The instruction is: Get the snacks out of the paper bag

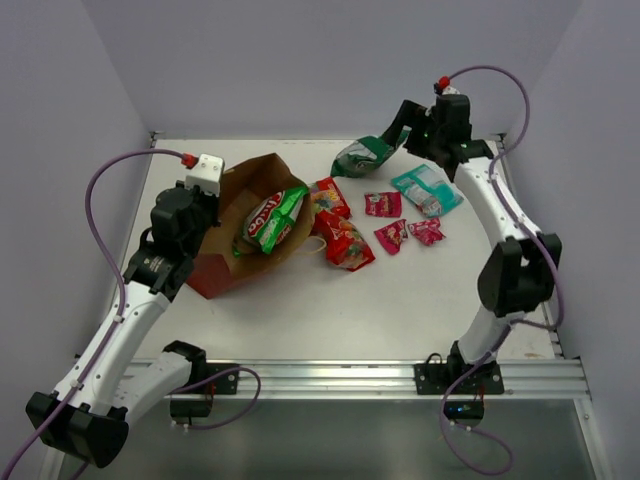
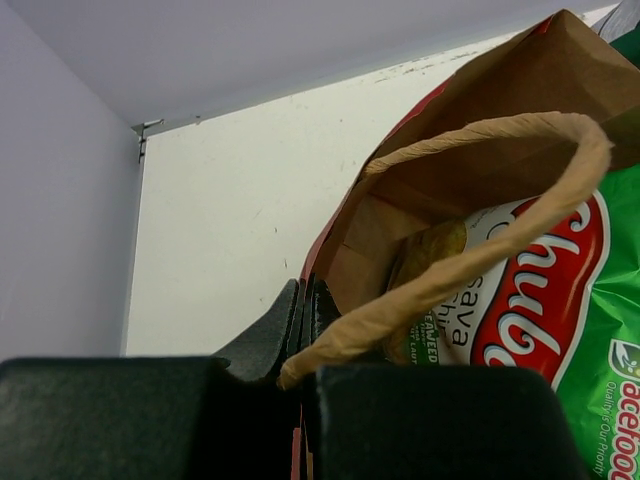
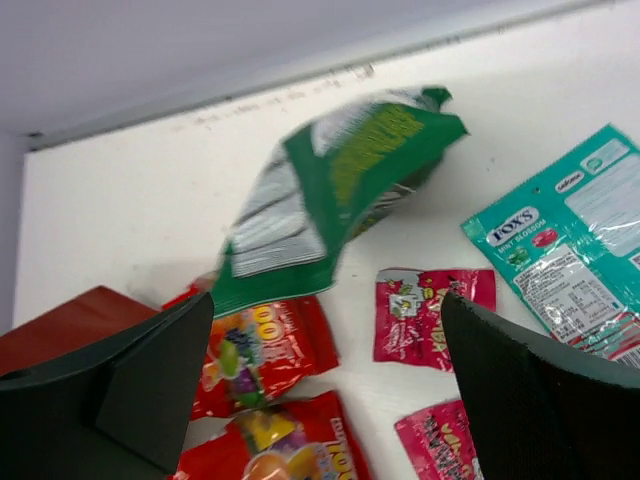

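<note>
My left jaws pinch the paper bag [image 1: 228,268]. My right jaws are wide open by a green packet [image 3: 330,190].

You have one paper bag [image 1: 228,268], one chip bag [image 1: 275,218], two red packets [image 1: 346,241], three pink packets [image 1: 383,204], one teal packet [image 1: 425,190] and one green-and-white packet [image 1: 362,155].

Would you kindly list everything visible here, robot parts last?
paper bag: one, brown and red, on its side, left
chip bag: one, green with red logo, in its mouth
red packets: two, beside the mouth
green-and-white packet: one, far centre
teal packet: one, right
pink packets: three, by the teal one
table: one, white
left gripper: black, shut on bag's edge
right gripper: black, open, far right
</note>
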You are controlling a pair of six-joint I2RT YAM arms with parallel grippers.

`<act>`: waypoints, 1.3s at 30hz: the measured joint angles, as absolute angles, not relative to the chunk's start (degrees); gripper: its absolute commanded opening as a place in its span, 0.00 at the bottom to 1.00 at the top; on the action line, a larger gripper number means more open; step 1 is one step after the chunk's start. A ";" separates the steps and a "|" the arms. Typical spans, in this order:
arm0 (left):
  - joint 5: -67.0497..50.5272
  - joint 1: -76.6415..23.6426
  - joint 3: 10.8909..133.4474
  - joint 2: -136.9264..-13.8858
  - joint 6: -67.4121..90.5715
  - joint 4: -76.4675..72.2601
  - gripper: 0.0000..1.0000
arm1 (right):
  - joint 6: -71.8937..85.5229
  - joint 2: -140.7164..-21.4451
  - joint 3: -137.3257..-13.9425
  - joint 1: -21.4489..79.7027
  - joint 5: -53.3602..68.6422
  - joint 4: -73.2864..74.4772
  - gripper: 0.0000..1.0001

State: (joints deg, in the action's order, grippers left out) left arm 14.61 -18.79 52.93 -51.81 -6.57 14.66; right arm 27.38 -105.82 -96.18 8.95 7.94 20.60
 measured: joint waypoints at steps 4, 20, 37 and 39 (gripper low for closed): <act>14.09 -18.79 52.93 -51.83 -6.52 14.68 0.00 | 27.20 -90.48 -93.76 15.22 5.15 21.52 0.99; 13.56 -18.79 52.93 -51.86 -5.96 14.68 0.00 | 45.36 -90.43 -82.06 49.06 -2.37 19.97 0.99; 11.88 -18.79 52.93 -51.46 -5.02 14.68 0.00 | 50.39 -104.57 -88.90 49.12 -3.07 17.61 0.77; 11.66 -18.79 52.93 -51.46 -4.97 14.72 0.00 | 50.33 -105.91 -91.33 49.12 -3.05 17.96 0.55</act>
State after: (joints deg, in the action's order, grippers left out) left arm 11.66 -18.79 52.93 -51.46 -4.97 14.72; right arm 50.33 -105.91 -91.33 49.12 -3.05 17.96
